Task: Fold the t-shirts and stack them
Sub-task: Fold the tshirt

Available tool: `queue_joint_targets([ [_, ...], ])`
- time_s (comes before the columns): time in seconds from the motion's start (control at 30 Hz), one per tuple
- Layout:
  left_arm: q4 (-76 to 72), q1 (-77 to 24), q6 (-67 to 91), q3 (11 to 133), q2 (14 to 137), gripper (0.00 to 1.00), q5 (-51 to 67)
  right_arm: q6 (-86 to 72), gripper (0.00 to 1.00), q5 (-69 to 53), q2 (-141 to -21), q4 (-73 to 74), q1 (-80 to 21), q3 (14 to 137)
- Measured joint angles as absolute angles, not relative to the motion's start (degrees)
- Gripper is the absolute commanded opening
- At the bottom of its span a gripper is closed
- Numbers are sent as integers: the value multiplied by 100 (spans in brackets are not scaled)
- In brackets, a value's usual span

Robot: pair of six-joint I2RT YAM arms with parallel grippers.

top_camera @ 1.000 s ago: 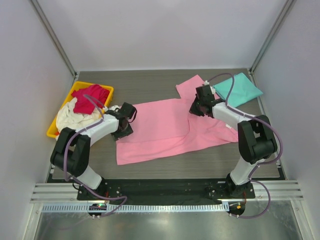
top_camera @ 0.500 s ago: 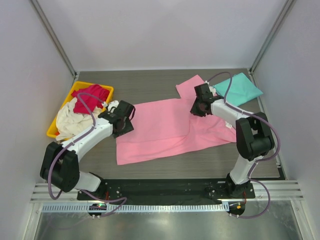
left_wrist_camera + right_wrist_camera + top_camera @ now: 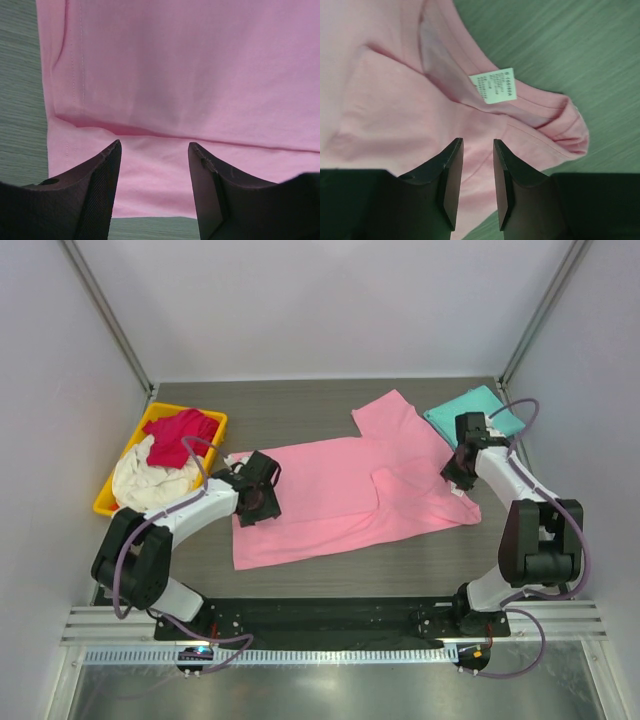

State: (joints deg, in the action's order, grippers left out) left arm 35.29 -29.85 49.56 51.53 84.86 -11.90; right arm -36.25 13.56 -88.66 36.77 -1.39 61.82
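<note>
Pink t-shirt point(image 3: 340, 490): spread on the bench point(image 3: 300, 410), hem end just beside the yellow bin point(image 3: 212, 416), collar end away from the bin, teal t-shirt point(image 3: 480, 405) farther still. Change: right end effector point(image 3: 477, 141) has left mid-shirt for the collar label point(image 3: 494, 85), fingers narrowly apart and empty; left end effector point(image 3: 155, 144) has edged from the bin side onto the hem, fingers well apart. Judged: both ends staged for pinching, next fold pending.
</note>
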Motion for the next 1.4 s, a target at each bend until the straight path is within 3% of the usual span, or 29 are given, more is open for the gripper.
queue_joint_targets([
  [0.63,3599,-2995,5343,4847,8864,58,-1868,-3841,35,1721,-8956,3577,790,4976],
  [1.0,3942,-2998,5690,4659,8484,57,-2189,-4397,36,1769,-7677,3465,1052,3940],
  [1.17,4539,-2998,5618,5050,7826,59,-2383,-4359,37,1437,-7465,3791,1079,4276],
  [1.4,4263,-2926,4971,6182,7419,60,-2147,-3892,38,681,-8088,3579,1007,5771],
])
